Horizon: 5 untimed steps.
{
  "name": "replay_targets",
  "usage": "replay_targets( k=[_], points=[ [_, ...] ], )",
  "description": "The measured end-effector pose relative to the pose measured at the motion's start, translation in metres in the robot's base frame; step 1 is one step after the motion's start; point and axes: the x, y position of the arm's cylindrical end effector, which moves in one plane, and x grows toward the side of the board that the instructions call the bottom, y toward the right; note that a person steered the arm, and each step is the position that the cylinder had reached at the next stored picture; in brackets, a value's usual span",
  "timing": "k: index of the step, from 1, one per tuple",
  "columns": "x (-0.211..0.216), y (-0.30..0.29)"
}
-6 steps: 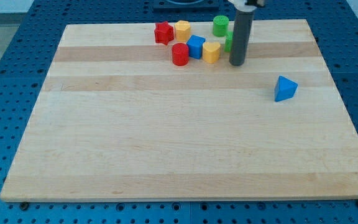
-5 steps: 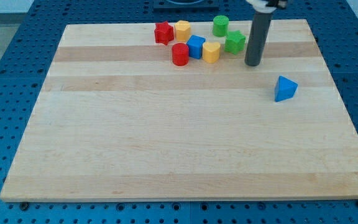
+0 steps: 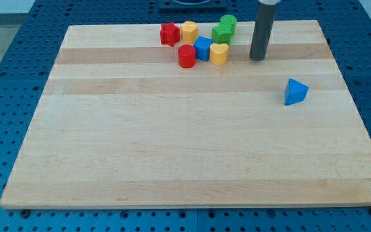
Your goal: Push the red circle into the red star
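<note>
The red circle [image 3: 186,56] stands near the view's top, just below and right of the red star [image 3: 169,33]; a small gap shows between them. My tip [image 3: 257,59] is down on the board well to the right of the red circle. A blue block [image 3: 203,48] and a yellow heart-shaped block [image 3: 219,54] lie between my tip and the red circle.
A yellow block [image 3: 189,31] touches the red star's right side. A green star-like block [image 3: 221,33] now presses against a green cylinder [image 3: 229,24] at the top. A blue triangle [image 3: 295,91] sits alone at the right. The wooden board [image 3: 185,148] carries them all.
My tip swung right, then came back up and slightly left. The green star-like block moved up and left against the green cylinder. The red circle and red star did not move.
</note>
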Motion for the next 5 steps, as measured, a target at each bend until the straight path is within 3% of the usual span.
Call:
replay_targets(
  k=[1, 3, 4, 5],
  points=[
    [0.019, -0.056],
    [-0.034, -0.059],
    [-0.038, -0.062],
    [0.026, -0.074]
  ],
)
